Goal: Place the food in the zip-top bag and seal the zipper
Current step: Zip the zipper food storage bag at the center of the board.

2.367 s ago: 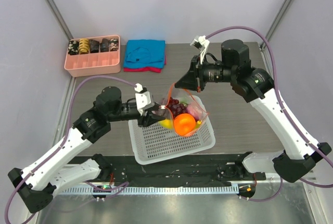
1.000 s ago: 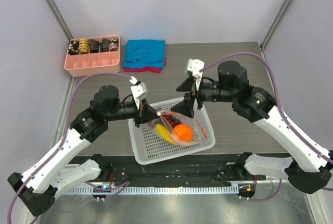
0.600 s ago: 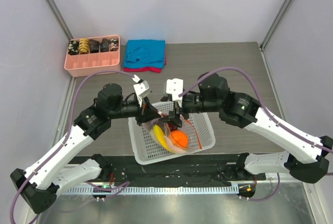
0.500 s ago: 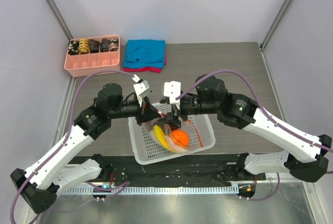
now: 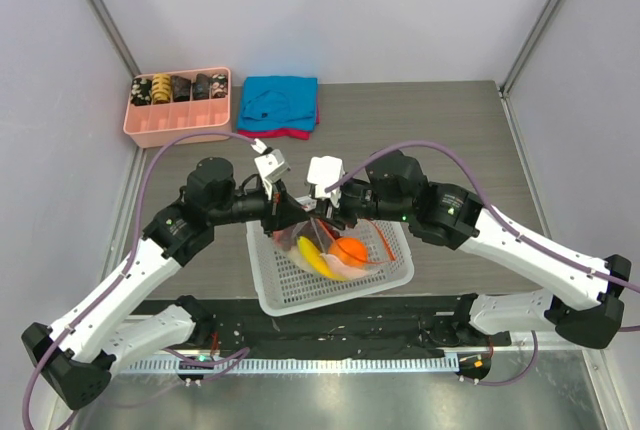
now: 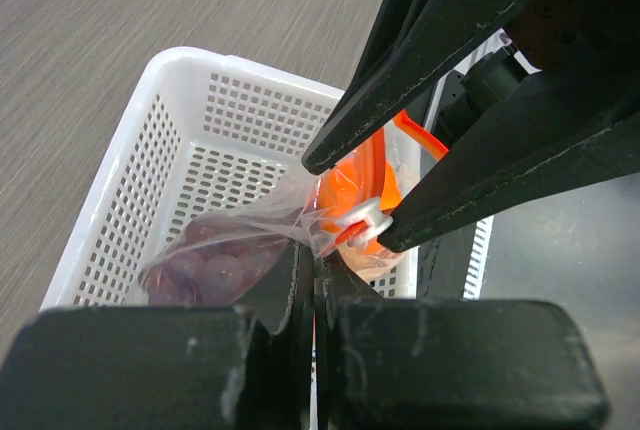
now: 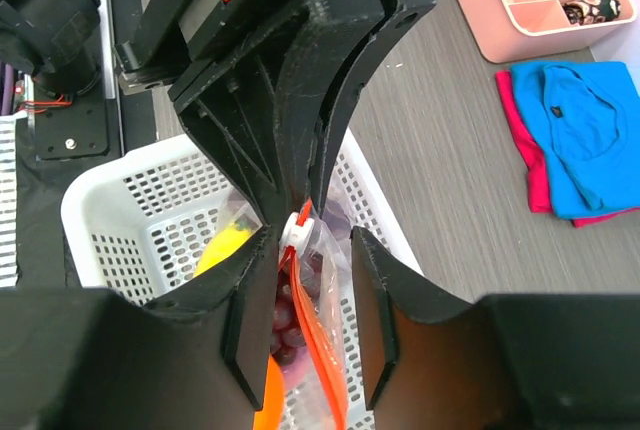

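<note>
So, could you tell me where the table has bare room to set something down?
Bare tabletop lies right of the blue cloth. Crowded: the pink tray and cloth far left, and the basket, where left gripper and right gripper meet at the zip-top bag.

Clear bag [image 5: 322,258] with orange-red zipper [image 7: 320,370] — white mesh basket [image 5: 290,295].
</note>
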`<state>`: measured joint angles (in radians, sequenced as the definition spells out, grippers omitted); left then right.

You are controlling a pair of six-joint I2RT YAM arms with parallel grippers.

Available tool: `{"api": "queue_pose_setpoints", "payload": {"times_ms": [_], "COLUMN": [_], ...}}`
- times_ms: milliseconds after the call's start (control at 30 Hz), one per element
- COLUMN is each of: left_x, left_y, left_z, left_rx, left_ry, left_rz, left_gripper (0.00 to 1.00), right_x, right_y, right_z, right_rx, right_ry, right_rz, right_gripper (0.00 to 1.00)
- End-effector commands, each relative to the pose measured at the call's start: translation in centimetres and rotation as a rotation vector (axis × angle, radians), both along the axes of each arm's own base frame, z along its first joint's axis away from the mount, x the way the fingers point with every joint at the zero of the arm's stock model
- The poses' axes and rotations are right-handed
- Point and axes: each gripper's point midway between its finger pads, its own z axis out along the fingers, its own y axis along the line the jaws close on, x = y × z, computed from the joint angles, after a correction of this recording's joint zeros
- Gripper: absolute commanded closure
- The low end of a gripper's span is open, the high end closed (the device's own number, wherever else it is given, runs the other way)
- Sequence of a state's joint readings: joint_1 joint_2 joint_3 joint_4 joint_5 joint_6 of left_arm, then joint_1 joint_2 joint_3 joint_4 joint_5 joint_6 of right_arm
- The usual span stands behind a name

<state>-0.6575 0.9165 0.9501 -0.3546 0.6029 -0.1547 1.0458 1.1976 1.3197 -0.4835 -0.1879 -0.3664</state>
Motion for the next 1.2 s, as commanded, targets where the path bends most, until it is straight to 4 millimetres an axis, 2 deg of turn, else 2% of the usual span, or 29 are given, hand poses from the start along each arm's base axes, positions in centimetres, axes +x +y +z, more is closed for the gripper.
{"api": "queue_pose_setpoints", "payload": {"times_ms": [0,167,467,733,867,1100,1167], "left_x": [0.2,0.6,1.2,1.6,1.4,0.8,0.5], "left_y": [-0.6,-0.6,0.3,0.9,0.9,0.6,0.5], "left_z": [4.9,5.4,6.3,8.2,8.2,8.4,8.6], "left_rx": [-0.117,-0.13,-0.169,-0.213,-0.215,-0.216,-0.211], "left_ry": [-0.113,-0.12,-0.1,-0.12,-0.112,-0.144,-0.178], "left_rz": [-0.02,-0.002,0.042,0.061,0.049,-0.008,-0.044], "left_gripper": [1.0,1.0,1.0,1.0,1.0,0.99,0.79], "right_x": [0.7,0.3,0.4,0.4,0.7,1.0,0.9], "right_y": [0.7,0.9,-0.5,-2.1,-2.7,-2.8,-2.3], "right_z": [1.7,1.2,0.1,-1.2,-1.6,-0.3,0.2], "right_rx": [0.062,0.052,0.001,-0.043,-0.058,-0.033,-0.016], "right_ry": [-0.04,-0.014,-0.023,-0.031,-0.036,-0.056,-0.054], "right_rz": [-0.024,-0.004,-0.033,-0.064,-0.087,-0.09,-0.071], "right_gripper": [0.63,0.71,0.98,0.99,0.99,0.99,0.99]}}
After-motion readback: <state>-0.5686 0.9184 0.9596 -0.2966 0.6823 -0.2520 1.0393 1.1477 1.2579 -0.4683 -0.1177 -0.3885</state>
